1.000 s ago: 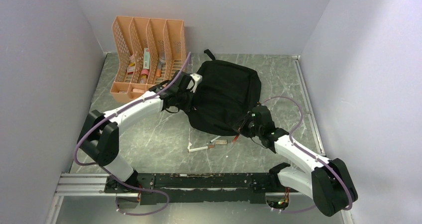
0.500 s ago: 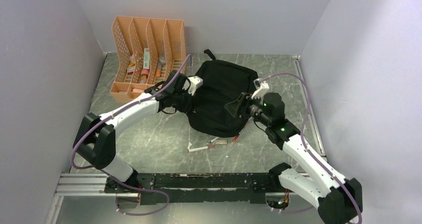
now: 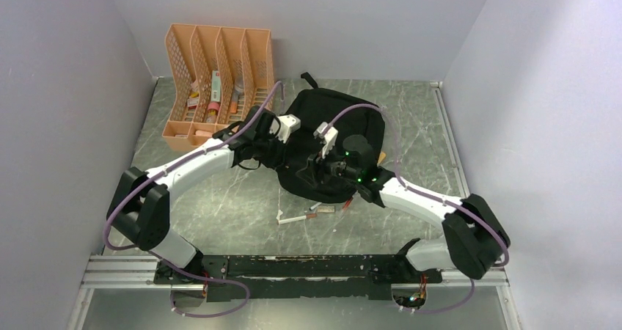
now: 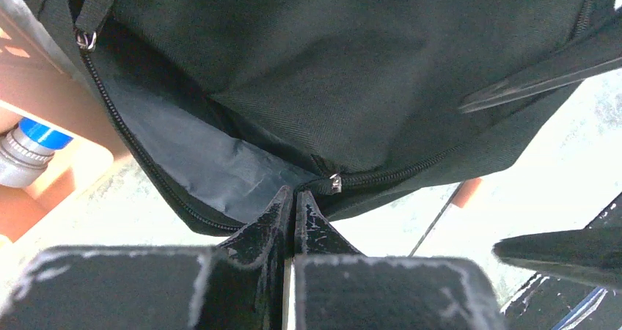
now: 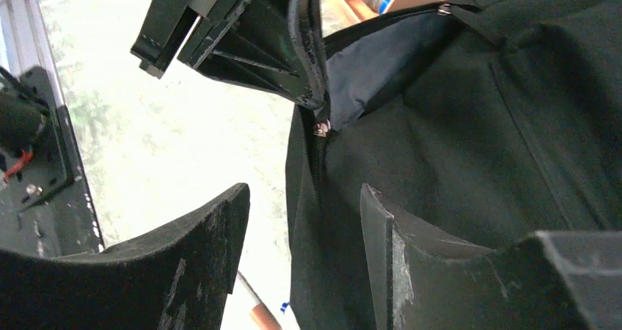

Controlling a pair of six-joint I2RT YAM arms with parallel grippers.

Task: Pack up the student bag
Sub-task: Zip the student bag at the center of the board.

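Pinching the lip of the large black soft fabric backpack (image 3: 326,114) with tight-closed left pincer (image 4: 295,196), propping its mouth open; poising right pincer (image 5: 302,198), spread and empty, by the silver zipper pull (image 5: 321,128).

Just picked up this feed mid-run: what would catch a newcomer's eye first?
The black backpack mid-table, zipper partly open onto grey lining. The left claw pinches the opening's edge; the right claw hangs open over the zipper. An orange file rack stands far left; pens lie loose at the bag's near edge.
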